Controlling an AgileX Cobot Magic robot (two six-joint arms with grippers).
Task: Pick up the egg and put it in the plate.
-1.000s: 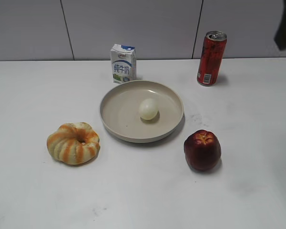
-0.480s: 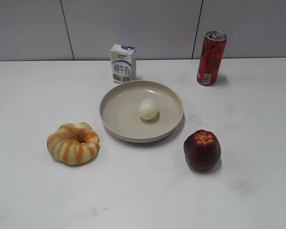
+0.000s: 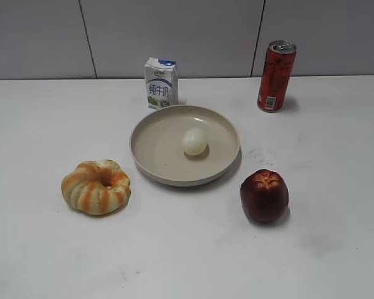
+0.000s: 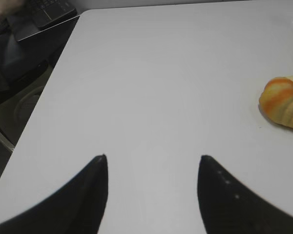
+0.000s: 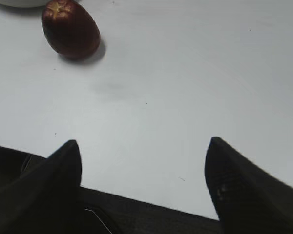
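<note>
The pale cream egg [image 3: 194, 141] lies inside the beige round plate [image 3: 151, 152] at the middle of the white table in the exterior view. Neither arm shows in the exterior view. My left gripper [image 4: 153, 157] is open and empty over bare table at the left, with the striped bread at its right. My right gripper [image 5: 144, 141] is open and empty above the table's near edge; the egg and most of the plate are out of its view.
An orange-striped ring-shaped bread [image 3: 96, 187] [image 4: 284, 101] lies left of the plate. A dark red apple [image 3: 264, 195] [image 5: 70, 29] sits to its right front. A milk carton [image 3: 161, 83] and a red can [image 3: 276, 76] stand at the back.
A dark arm part at the top right of the exterior view has gone out of view. The egg and plate have not moved.
</note>
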